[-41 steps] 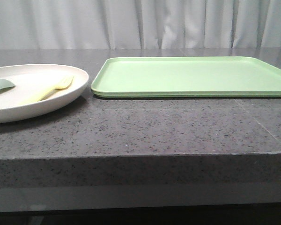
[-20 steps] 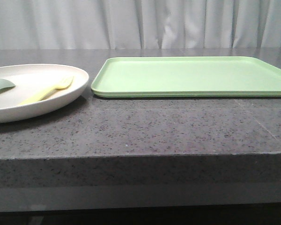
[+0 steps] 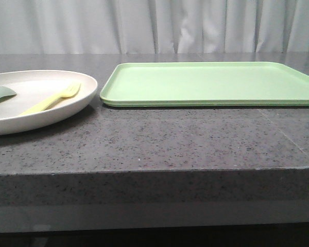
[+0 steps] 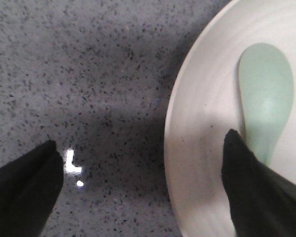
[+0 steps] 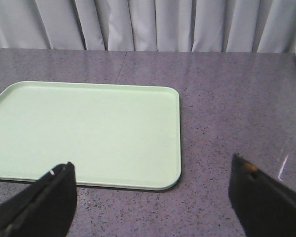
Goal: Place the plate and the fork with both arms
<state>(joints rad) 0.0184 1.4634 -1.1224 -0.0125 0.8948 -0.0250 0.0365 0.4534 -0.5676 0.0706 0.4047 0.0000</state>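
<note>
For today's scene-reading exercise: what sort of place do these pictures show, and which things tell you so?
Probably a staged tabletop test area, not a real dining room: a speckled grey stone counter, a plain white curtain as backdrop, and tableware laid out, a cream plate holding a yellow fork beside a green tray.

Dark speckled stone table (image 3: 159, 144): plate (image 3: 67, 105) at left, green tray (image 3: 211, 82) beside it.
</note>
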